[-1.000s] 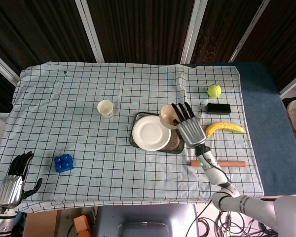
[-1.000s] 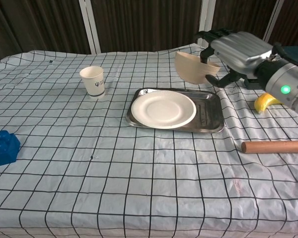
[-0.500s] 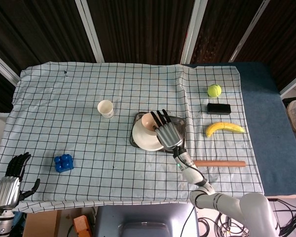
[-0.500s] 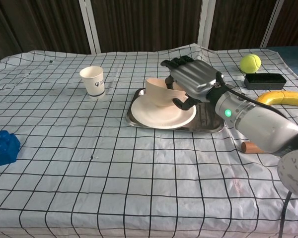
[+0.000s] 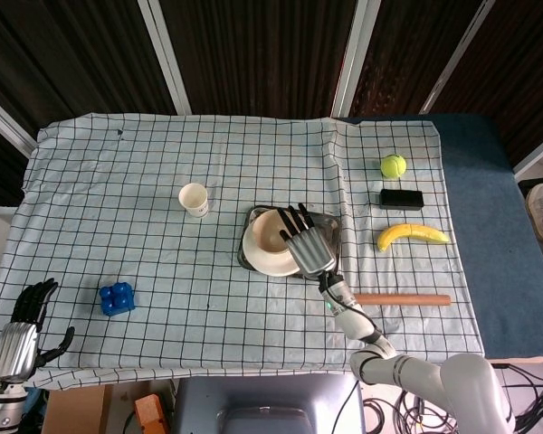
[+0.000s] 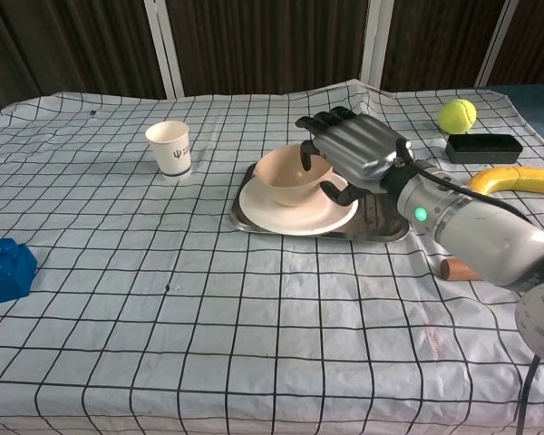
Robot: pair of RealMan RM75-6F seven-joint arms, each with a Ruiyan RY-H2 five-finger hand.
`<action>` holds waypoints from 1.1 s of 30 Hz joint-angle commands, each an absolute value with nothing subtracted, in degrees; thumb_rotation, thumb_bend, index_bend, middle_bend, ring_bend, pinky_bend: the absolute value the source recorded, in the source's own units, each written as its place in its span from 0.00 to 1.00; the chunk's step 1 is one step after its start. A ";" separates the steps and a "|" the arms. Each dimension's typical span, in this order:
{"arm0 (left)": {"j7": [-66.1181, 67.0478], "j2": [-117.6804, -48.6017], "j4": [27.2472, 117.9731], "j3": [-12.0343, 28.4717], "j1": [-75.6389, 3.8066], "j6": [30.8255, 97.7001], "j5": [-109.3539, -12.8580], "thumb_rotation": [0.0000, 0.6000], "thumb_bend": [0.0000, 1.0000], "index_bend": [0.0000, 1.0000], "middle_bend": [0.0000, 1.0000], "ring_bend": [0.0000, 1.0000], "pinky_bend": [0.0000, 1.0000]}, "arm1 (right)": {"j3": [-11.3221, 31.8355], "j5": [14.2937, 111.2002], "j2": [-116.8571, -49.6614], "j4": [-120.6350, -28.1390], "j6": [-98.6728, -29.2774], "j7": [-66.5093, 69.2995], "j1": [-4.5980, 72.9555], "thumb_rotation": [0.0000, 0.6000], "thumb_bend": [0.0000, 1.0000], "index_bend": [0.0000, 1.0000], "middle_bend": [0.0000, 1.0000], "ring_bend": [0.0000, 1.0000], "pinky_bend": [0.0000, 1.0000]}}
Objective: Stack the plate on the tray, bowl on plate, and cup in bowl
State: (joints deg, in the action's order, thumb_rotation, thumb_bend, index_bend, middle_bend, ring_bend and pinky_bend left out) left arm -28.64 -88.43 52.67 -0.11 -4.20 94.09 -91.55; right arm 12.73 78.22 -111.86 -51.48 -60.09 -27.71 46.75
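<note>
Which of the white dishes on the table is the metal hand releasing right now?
The bowl, resting on the plate in the tray. The right hand is releasing its rim, fingers hooked inside. The paper cup stands alone, untouched, off to the left.

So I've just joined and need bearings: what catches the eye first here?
The right hand releasing the bowl on the white plate in the metal tray, mid-table. Then the paper cup standing alone to the left, and the banana at the right.
</note>
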 commanded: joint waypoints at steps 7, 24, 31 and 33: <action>-28.49 -88.45 52.68 -0.22 -4.23 94.00 -91.69 1.00 0.37 0.00 0.05 0.00 0.00 | 11.25 79.24 -107.15 -58.20 -63.14 -28.96 44.25 1.00 0.30 0.18 0.00 0.00 0.00; -27.87 -88.33 52.88 0.63 -5.21 93.67 -91.54 1.00 0.38 0.00 0.05 0.00 0.00 | 12.17 75.83 -92.78 -69.70 -68.43 -27.00 36.72 1.00 0.27 0.15 0.00 0.00 0.00; -29.91 -83.82 57.09 3.98 -11.43 87.67 -90.57 1.00 0.41 0.00 0.06 0.00 0.00 | 12.07 73.59 -88.53 -73.00 -70.20 -22.57 32.60 1.00 0.27 0.15 0.00 0.00 0.00; -28.49 -82.66 58.82 5.24 -13.65 86.18 -90.55 1.00 0.41 0.00 0.06 0.00 0.00 | 10.82 74.25 -87.21 -74.22 -71.70 -21.94 30.78 1.00 0.27 0.15 0.00 0.00 0.00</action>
